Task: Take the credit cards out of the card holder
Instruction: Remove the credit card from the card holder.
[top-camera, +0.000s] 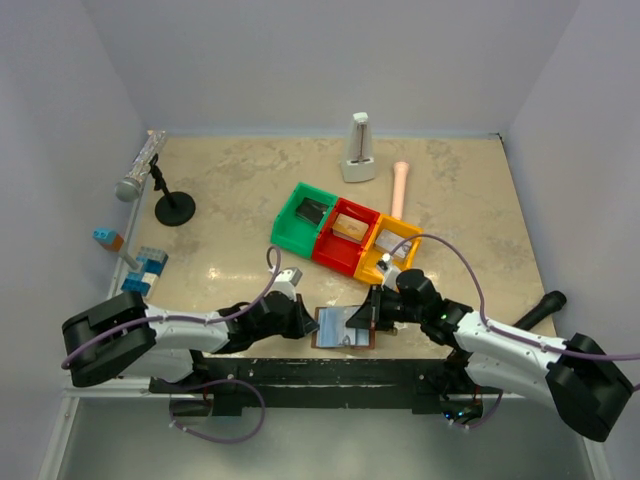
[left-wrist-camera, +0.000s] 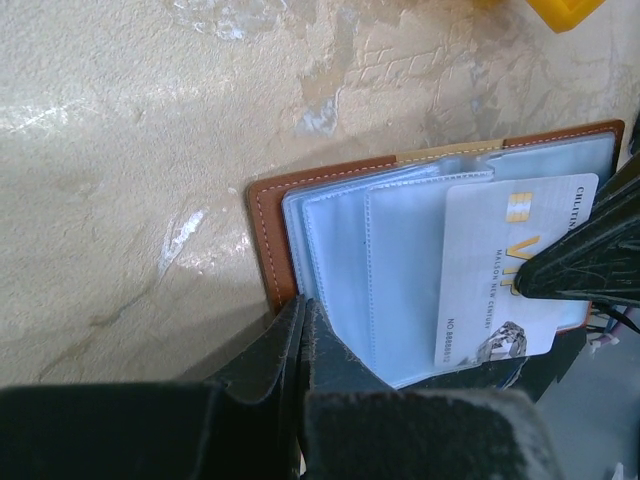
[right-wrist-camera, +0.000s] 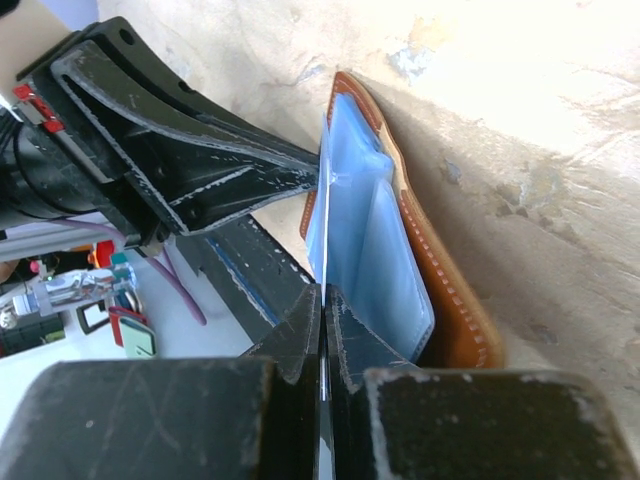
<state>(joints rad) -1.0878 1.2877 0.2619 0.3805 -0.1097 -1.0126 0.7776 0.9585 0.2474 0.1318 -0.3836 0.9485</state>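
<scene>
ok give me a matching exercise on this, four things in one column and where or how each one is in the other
1 card holder
2 white card
3 green bin
4 microphone

a back left, on a stand
b pinched in the right fingers
c lying open
d touching the red bin

Pairs: 1-c, 2-b, 3-d, 4-a

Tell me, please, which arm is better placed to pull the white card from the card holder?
Right. The right gripper is shut on the white card, partly out of its sleeve; the left gripper pins the edge of the card holder.
</scene>
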